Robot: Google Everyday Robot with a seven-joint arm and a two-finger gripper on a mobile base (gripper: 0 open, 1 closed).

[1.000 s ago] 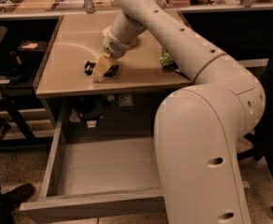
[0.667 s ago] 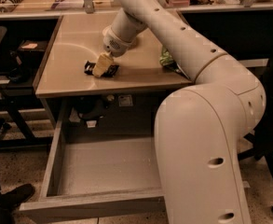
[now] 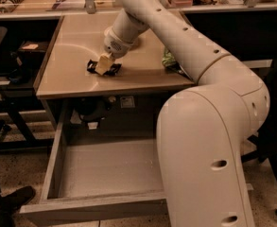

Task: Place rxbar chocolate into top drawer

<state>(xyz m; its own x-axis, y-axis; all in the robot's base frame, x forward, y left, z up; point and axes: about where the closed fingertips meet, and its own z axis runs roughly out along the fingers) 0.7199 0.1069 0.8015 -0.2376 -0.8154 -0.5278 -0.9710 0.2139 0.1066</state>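
The rxbar chocolate, a small flat black wrapper bar, lies on the tan tabletop near its front middle. My gripper reaches down from the white arm and sits right on top of the bar, covering its middle; black ends stick out left and right of it. The top drawer is pulled out below the table's front edge, a wide shallow grey box with a few dark and white things at its back, its front panel nearest the camera.
A green snack bag lies on the table's right side, partly hidden by my arm. My large white arm and base fill the right. A dark chair stands left; cluttered benches run along the back.
The gripper has closed, staying in place on the bar. The bar stays on the table and the drawer stays open.
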